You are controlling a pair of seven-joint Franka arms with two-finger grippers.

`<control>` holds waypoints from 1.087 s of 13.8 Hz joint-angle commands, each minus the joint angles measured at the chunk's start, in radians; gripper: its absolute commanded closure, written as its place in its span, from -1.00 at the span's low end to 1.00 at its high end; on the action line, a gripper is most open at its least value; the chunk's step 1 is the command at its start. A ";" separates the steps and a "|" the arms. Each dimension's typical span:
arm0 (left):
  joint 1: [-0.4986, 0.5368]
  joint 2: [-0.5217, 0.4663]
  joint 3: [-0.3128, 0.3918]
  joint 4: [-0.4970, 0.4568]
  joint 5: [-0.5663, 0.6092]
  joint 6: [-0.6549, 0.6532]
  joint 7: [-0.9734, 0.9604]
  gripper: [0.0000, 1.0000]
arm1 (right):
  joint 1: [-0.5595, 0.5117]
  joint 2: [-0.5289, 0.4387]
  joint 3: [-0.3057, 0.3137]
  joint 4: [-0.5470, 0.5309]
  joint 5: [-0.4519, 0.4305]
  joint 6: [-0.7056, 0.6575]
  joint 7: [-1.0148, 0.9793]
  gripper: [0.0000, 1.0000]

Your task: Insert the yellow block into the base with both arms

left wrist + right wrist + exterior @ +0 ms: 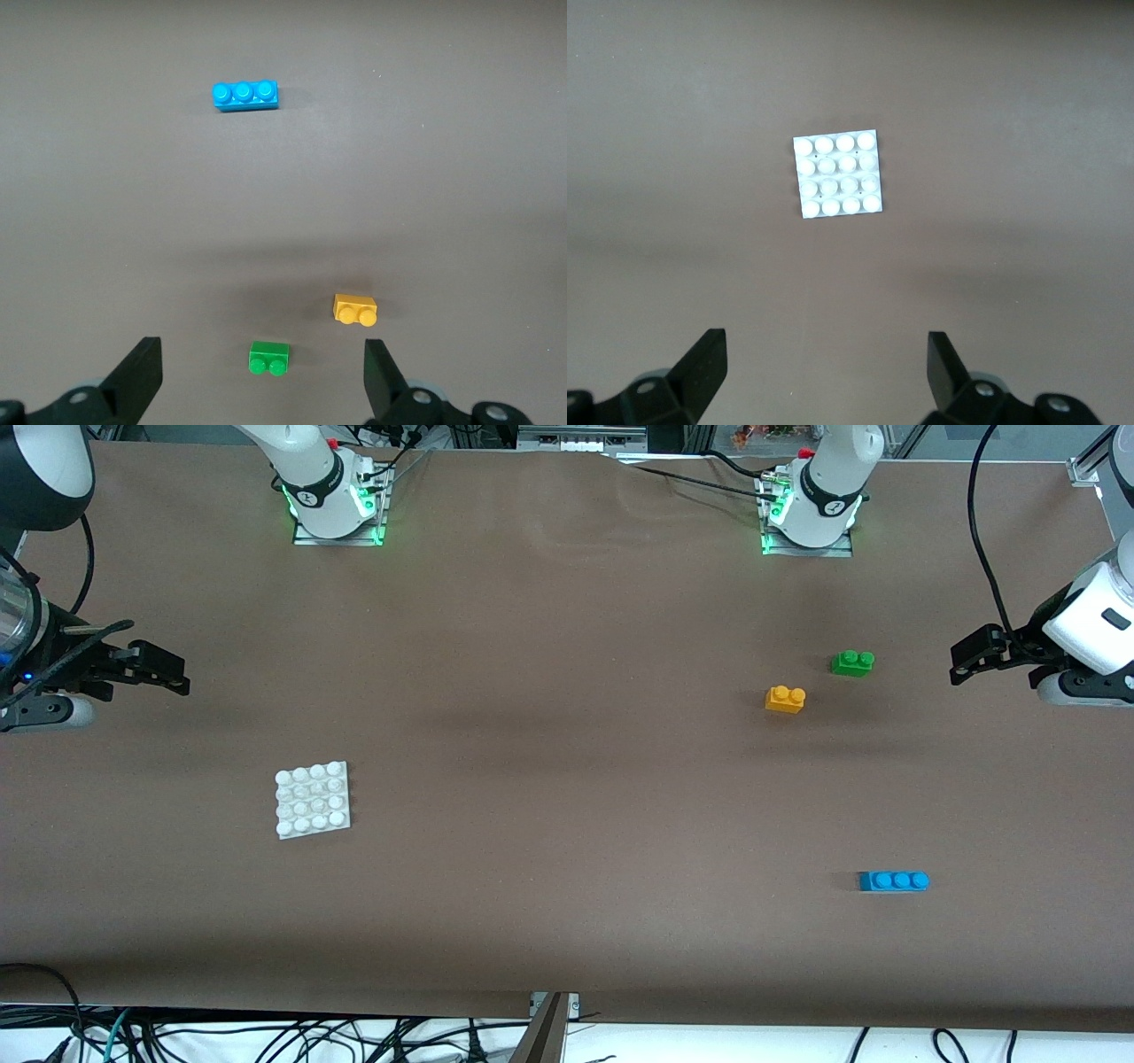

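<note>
The yellow block (pixel 785 699) lies on the brown table toward the left arm's end, and shows in the left wrist view (pixel 355 309). The white studded base (pixel 312 800) lies toward the right arm's end, nearer the front camera, and shows in the right wrist view (pixel 837 175). My left gripper (pixel 961 662) is open and empty, up in the air at the left arm's end of the table, apart from the block. My right gripper (pixel 173 677) is open and empty, up in the air at the right arm's end, apart from the base.
A green two-stud brick (pixel 852 662) lies just beside the yellow block, farther from the front camera. A blue three-stud brick (pixel 894 880) lies nearer the front camera. Cables hang off the table's front edge.
</note>
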 commanded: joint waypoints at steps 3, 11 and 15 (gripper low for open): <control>-0.006 0.009 0.009 0.025 -0.006 -0.019 0.025 -1.00 | 0.000 -0.015 0.001 -0.026 -0.010 0.035 0.007 -1.00; -0.006 0.009 0.009 0.025 -0.008 -0.019 0.025 -1.00 | 0.000 -0.014 0.001 -0.026 -0.010 0.039 0.009 -1.00; -0.006 0.009 0.009 0.027 -0.008 -0.019 0.025 -1.00 | 0.000 -0.014 0.002 -0.026 -0.010 0.041 0.009 -1.00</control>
